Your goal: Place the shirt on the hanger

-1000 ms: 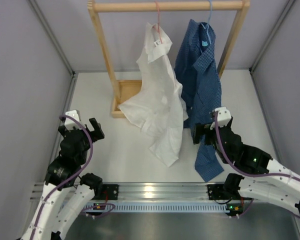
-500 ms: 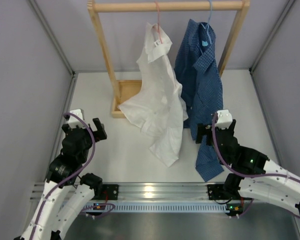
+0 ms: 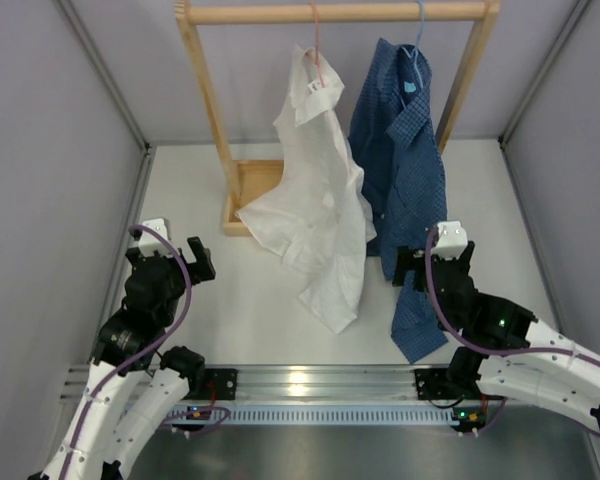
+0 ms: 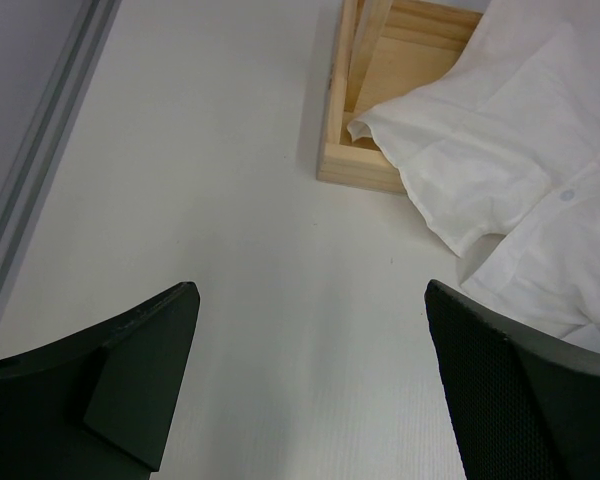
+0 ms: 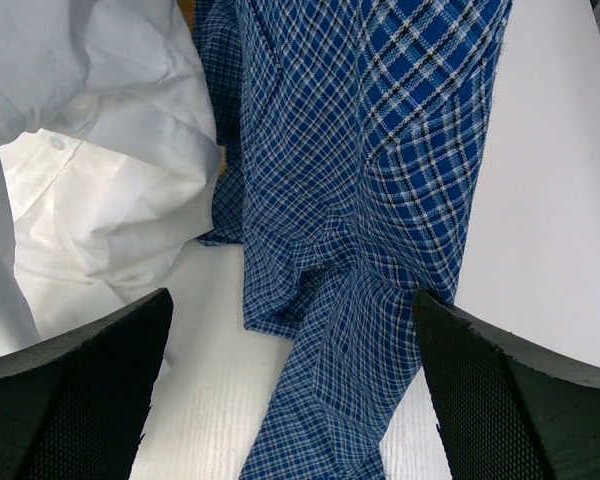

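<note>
Overhead, we saw the shirt hanging from the hanger, its long axis trailing down toward us between the arms. The left gripper and right gripper gaped wide, empty. From the left wrist, the shirt lay ahead-right, apart. From the right wrist, it lay ahead-left, seemingly nearer, beside the blue shirt.

Bright, even, diffuse light. The plain white thin-fabric shirt looks nearly washed out, a soft shadow edges the pale wooden rack base, and glare spots the silver metal rail. Focus is sharp.
</note>
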